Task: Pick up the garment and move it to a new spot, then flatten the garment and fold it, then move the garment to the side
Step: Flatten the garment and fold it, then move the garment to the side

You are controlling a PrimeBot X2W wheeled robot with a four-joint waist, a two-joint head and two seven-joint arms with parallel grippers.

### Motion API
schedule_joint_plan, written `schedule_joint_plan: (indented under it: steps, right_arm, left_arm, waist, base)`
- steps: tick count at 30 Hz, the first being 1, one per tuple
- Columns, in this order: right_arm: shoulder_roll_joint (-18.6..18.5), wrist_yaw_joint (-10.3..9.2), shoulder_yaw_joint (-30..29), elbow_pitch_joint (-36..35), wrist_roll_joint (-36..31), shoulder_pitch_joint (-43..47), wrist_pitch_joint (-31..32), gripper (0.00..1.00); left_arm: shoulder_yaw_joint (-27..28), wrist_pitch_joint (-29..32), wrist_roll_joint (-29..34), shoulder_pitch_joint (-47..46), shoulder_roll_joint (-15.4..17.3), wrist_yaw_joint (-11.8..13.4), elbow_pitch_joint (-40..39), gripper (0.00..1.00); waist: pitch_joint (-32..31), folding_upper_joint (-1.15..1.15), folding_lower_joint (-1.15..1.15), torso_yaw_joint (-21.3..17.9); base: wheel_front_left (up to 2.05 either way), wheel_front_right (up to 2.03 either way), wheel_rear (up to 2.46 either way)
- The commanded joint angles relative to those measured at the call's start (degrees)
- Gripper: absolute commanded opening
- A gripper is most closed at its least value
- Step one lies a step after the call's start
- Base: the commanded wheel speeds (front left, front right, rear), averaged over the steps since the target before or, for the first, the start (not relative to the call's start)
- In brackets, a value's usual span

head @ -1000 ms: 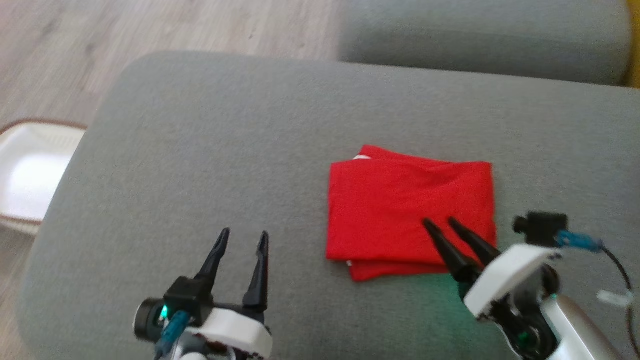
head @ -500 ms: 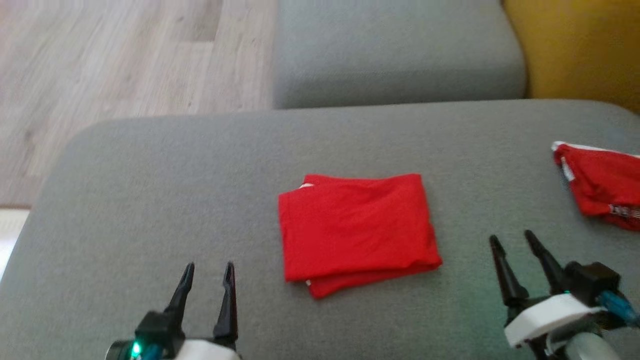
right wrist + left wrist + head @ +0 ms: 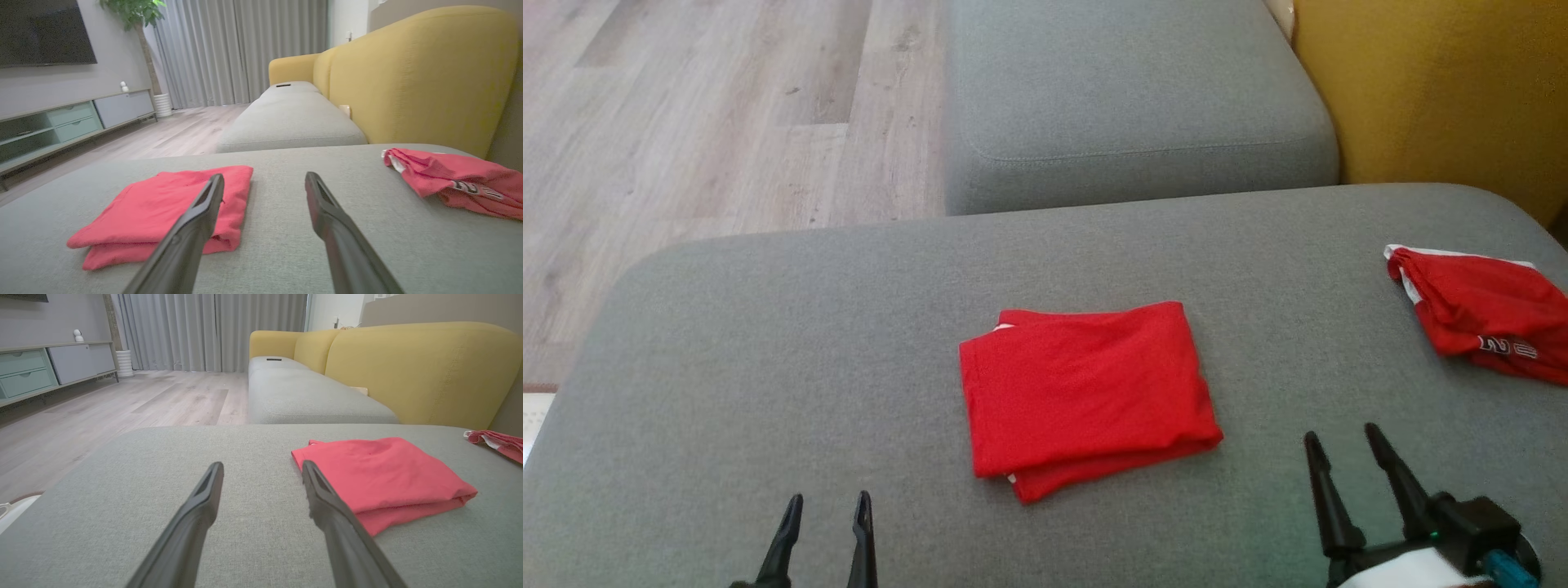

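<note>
Red garment [image 3: 1086, 396]: folded into a flat rectangle, lying at the middle of the grey cushion [image 3: 768, 343]; layered edges show along its near side.
Left gripper [image 3: 830, 498]: fingers spread wide with nothing between them; at the near edge, left of the folded piece and apart from it.
Right gripper [image 3: 1341, 433]: fingers also wide apart and empty; near right, clear of the folded piece, over bare cushion.
Second red cloth [image 3: 1486, 322]: rumpled, with white trim and lettering, at the cushion's right edge, well apart from the folded piece.
Surroundings: far cushion [image 3: 1135, 98] beyond, yellow backrest [image 3: 1429, 82] far right, wooden floor [image 3: 686, 122] far left.
</note>
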Motion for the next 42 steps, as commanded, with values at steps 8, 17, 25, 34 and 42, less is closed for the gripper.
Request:
schedule_joint_plan:
  steps: [8, 17, 25, 34, 42]
  right_arm:
    - [0.0, -0.05, 2.41, -2.39, -1.68, -0.81, -0.78, 1.0]
    - [-0.49, -0.05, 2.89, -2.37, -1.66, -0.67, -0.78, 1.0]
    - [-0.99, -0.05, 3.71, -1.69, -1.54, -0.52, -0.78, 1.0]
    - [-0.4, -0.05, 3.96, -1.6, -2.17, 0.11, -0.79, 1.0]
    - [-0.01, -0.05, 4.04, -1.03, -2.48, -1.9, -0.79, 1.0]
  left_arm:
    - [1.28, -0.7, 0.98, -2.91, -0.47, 0.04, -1.18, 1.0]
    - [0.72, -0.7, 0.82, -2.95, -0.48, 0.1, -0.73, 1.0]
    - [0.14, -0.7, 1.04, -3.26, -0.48, -0.02, -0.57, 1.0]
    - [0.07, -0.7, 1.41, -3.3, -0.49, -0.17, -1.29, 1.0]
    - [-0.34, -0.7, 1.51, -3.84, -0.49, -0.46, -2.16, 1.0]
  waist:
    - [-0.02, 0.0, 0.0, 1.31]
    - [-0.09, 0.0, 0.0, 1.36]
    - [-0.27, 0.0, 0.0, 1.56]
    - [0.14, 0.0, 0.0, 2.99]
    - [3.02, 0.0, 0.0, 3.9]
  base:
    - [0.0, 0.0, 0.0]
    - [0.0, 0.0, 0.0]
    - [0.0, 0.0, 0.0]
    - [0.0, 0.0, 0.0]
    - [0.0, 0.0, 0.0]
